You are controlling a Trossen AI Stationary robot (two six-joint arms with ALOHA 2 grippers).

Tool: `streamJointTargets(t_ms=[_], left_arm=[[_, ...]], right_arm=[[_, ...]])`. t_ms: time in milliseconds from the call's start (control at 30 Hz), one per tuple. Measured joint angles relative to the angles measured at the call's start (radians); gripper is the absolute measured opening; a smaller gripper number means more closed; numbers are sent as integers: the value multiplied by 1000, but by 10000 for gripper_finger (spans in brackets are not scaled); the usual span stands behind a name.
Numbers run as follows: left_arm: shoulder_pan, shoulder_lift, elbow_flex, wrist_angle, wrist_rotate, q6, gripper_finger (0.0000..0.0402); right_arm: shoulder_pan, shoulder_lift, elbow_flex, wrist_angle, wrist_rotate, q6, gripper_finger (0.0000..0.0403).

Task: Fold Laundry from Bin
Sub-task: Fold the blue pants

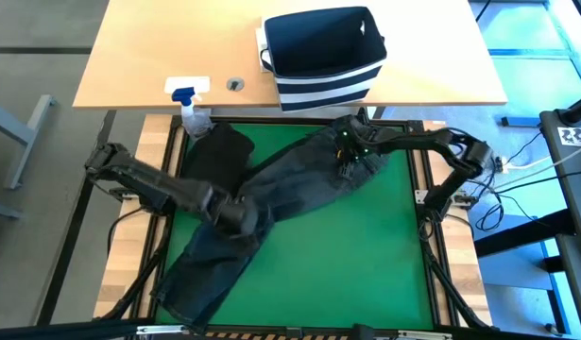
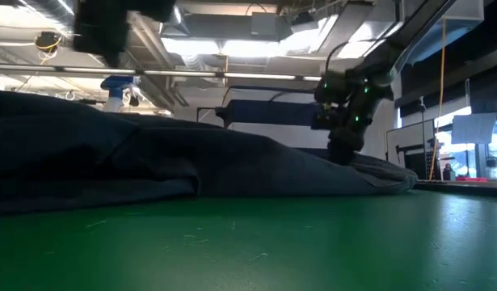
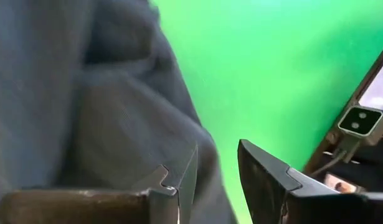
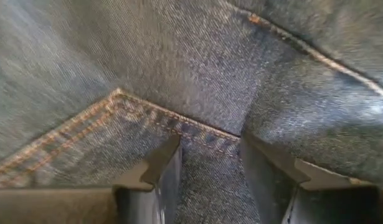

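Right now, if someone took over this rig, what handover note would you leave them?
Left gripper: open, over the jeans' leg near the mat's middle, nothing between the fingers.
Right gripper: fingers apart, pressed onto the denim by a stitched seam at the jeans' end nearest the bin; whether cloth is pinched does not show.
Jeans lie unfolded, diagonally across the green mat. A black garment lies beside them, near the spray bottle. The bin stands on the wooden table beyond the mat.
Done: jeans out of the bin and spread.
Left: every fold.
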Motion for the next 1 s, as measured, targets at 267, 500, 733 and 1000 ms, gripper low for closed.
streamJointTargets(t_ms=[267, 500, 733, 1000], left_arm=[[-236, 3, -195, 245, -77, -362, 110], [-380, 86, -368, 500, -50, -558, 110], [-514, 231, -374, 658, 119, -565, 110], [-584, 242, -375, 701, 134, -565, 110]], right_arm=[[-21, 78, 5, 10, -3, -44, 165], [-85, 78, 5, -23, -2, -65, 165], [-207, 78, 3, -56, 20, -79, 165], [-308, 79, 2, -51, 48, -145, 166]])
